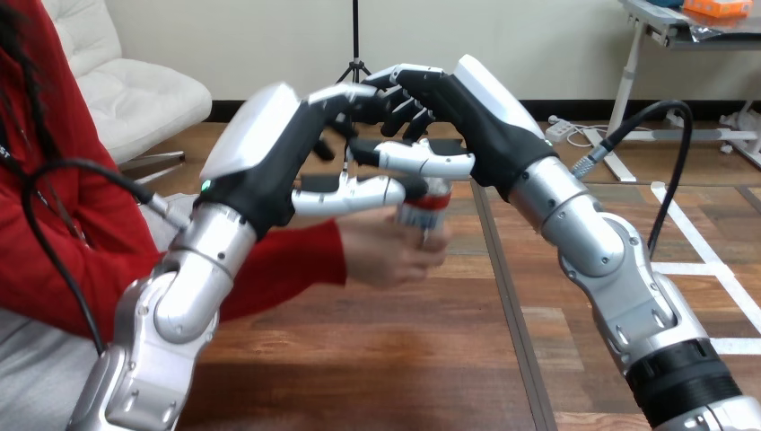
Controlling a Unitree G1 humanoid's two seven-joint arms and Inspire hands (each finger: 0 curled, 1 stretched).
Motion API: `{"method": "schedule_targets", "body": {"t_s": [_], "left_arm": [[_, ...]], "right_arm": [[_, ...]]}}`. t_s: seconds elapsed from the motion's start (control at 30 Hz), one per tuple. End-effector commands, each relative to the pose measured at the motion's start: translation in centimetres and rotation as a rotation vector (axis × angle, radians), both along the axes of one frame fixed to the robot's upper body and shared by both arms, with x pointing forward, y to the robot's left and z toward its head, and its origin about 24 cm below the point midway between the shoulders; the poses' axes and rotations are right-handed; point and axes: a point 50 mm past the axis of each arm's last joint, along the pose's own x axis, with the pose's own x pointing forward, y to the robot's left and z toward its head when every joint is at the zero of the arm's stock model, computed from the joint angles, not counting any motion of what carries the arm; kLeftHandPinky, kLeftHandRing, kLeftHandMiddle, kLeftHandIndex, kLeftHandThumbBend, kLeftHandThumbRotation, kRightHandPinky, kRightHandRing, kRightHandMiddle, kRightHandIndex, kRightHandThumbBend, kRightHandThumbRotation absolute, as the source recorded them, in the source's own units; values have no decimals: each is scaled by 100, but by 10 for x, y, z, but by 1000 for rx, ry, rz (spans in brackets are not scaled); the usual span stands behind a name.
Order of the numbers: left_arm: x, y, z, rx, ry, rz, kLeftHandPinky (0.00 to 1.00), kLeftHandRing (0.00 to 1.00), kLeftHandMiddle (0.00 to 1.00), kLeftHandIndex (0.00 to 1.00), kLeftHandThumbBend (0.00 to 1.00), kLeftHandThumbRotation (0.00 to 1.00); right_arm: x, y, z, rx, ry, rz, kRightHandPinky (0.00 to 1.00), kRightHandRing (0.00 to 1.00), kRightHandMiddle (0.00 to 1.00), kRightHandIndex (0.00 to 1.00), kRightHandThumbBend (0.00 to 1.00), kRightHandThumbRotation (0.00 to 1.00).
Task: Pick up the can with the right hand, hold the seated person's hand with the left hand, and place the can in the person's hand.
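Can upright at the view's centre, lower part wrapped in the person's hand, above the wooden table. Right hand just over the can's top; gripping it or merely close, impossible to tell. Left hand beside the right, above the person's wrist; any hold there likewise impossible to tell.
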Motion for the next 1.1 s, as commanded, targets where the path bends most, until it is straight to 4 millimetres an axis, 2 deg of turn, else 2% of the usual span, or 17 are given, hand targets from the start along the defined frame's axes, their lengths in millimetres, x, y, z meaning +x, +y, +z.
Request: {"method": "schedule_targets", "body": {"t_s": [0.0, 0.2, 0.7, 0.9, 1.07], "left_arm": [[2, -1, 21, -2, -69, -17, 58, 72, 76, 76, 100, 87], [1, -1, 22, 3, -55, -24, 58, 72, 77, 76, 100, 88], [-4, -1, 18, -9, -17, -34, 61, 77, 80, 79, 100, 88], [-9, -1, 12, -53, -20, -29, 63, 79, 81, 80, 100, 90], [-15, 1, 6, -136, -10, -35, 64, 80, 82, 81, 100, 97]], "right_arm": [[-2, -15, 6, 25, -26, -33, 58, 64, 68, 78, 88, 100], [-6, -17, 2, 67, -3, -33, 59, 64, 69, 79, 88, 100], [-19, -25, -6, 146, 6, -31, 59, 70, 73, 78, 93, 100], [-29, -30, -10, 187, 0, -35, 64, 76, 76, 79, 93, 100], [-41, -36, -17, 263, 3, -35, 70, 80, 79, 80, 93, 100]]}}
